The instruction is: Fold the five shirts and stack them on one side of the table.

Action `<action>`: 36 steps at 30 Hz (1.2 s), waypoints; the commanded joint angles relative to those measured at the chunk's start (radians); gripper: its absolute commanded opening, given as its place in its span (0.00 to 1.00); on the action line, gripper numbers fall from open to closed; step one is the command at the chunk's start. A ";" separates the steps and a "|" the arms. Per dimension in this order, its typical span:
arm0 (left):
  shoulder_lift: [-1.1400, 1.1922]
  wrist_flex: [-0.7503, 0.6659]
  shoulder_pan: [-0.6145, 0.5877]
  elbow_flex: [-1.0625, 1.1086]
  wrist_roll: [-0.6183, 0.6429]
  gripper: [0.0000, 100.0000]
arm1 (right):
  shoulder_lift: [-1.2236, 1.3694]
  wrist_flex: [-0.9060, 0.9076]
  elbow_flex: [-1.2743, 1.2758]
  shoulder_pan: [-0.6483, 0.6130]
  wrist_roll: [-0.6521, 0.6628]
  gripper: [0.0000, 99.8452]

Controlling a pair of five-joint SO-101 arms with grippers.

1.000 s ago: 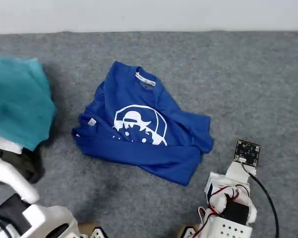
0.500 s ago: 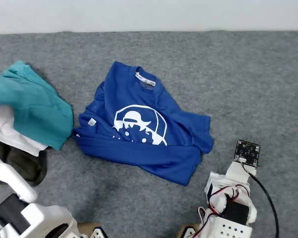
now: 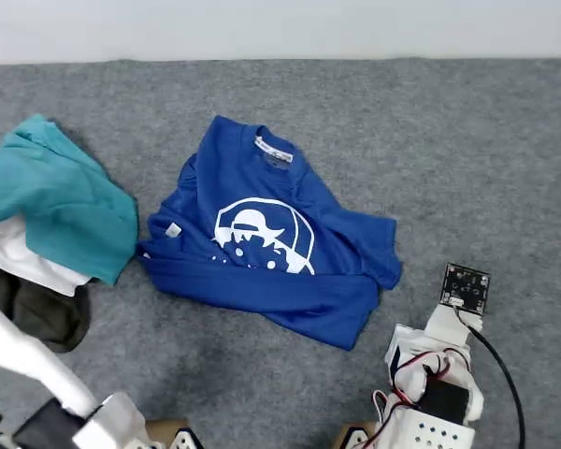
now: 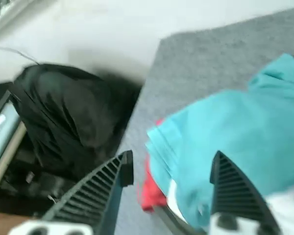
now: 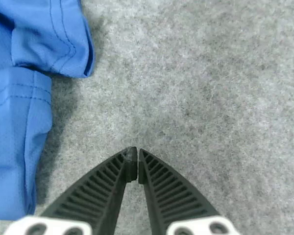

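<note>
A blue shirt (image 3: 271, 253) with a white print lies crumpled in the middle of the grey table, its hem (image 5: 24, 98) beside my right gripper (image 5: 134, 159), which is shut over bare carpet near the front right. A teal shirt (image 3: 61, 201) tops a pile at the left edge, over a white shirt (image 3: 23, 262) and a dark shirt (image 3: 37, 313). My left gripper (image 4: 171, 169) stands open above the teal shirt (image 4: 235, 132), with a red shirt edge (image 4: 149, 196) under it.
The right arm's base (image 3: 430, 393) sits at the front right. The left arm's white link (image 3: 28, 365) crosses the front left corner. A dark bag (image 4: 63, 117) lies off the table beyond the pile. Bare carpet (image 3: 467, 150) spreads to the right and back.
The teal shirt dropped onto the pile at the left and settled. The left arm drew back toward the front left corner. The right arm has not moved.
</note>
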 commanded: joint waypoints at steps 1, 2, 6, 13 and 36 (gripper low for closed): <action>-0.074 0.143 0.014 -0.007 0.044 0.25 | -0.018 0.004 0.014 -0.001 0.008 0.01; -0.078 0.186 0.023 -0.007 0.055 0.24 | -0.018 0.004 0.014 -0.001 0.008 0.01; -0.086 0.339 0.071 -0.008 0.104 0.11 | -0.018 0.004 0.014 -0.001 0.008 0.01; -0.092 0.609 0.158 -0.012 0.118 0.00 | -0.018 0.004 0.014 -0.001 0.008 0.01; -0.539 0.641 0.359 0.409 0.321 0.00 | -0.018 0.004 0.014 -0.005 0.005 0.01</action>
